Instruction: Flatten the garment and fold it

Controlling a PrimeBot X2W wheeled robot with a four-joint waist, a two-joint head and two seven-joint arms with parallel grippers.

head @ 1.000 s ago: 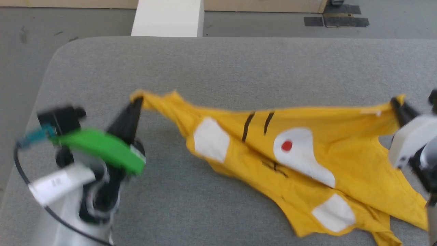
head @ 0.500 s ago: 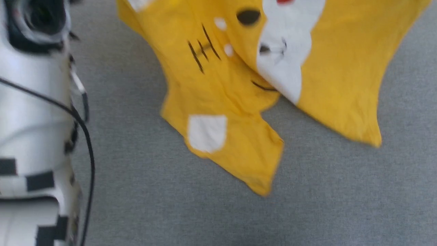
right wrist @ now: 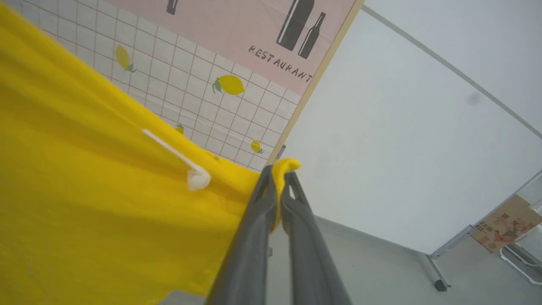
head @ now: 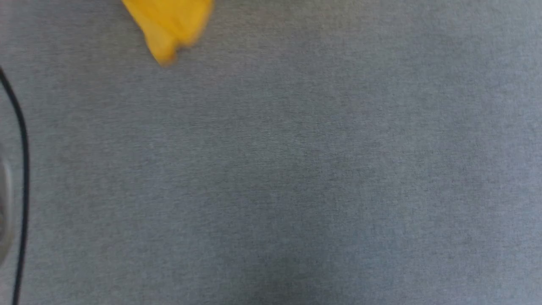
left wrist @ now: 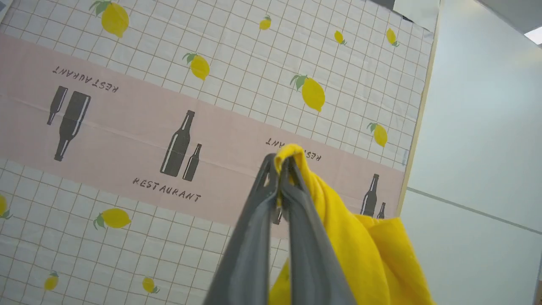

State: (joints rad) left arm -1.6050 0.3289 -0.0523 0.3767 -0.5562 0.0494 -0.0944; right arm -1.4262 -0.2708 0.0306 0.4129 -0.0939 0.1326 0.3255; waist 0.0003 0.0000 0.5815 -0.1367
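A blurred lower tip of the yellow garment [head: 169, 25] hangs at the top left of the head view, over the grey table [head: 296, 169]. In the left wrist view my left gripper [left wrist: 280, 163] is shut on a corner of the garment [left wrist: 364, 250], which drapes down to its right. In the right wrist view my right gripper [right wrist: 279, 173] is shut on another corner of the garment [right wrist: 84, 190], and the cloth spreads wide to the left with a white tag [right wrist: 197, 178] on it. My left gripper points up toward a wall, my right one about level toward it.
A black cable [head: 21, 169] runs down the left edge of the head view. Behind the grippers hangs a tiled cloth with lemons and bottles [left wrist: 169, 127]; a plain white wall [right wrist: 402, 148] and a rolling frame's foot [right wrist: 440, 284] stand beside it.
The head view has tilted down sharply, so the garment has slid up and nearly out of that view. Both grippers keep their hold on the garment's corners.
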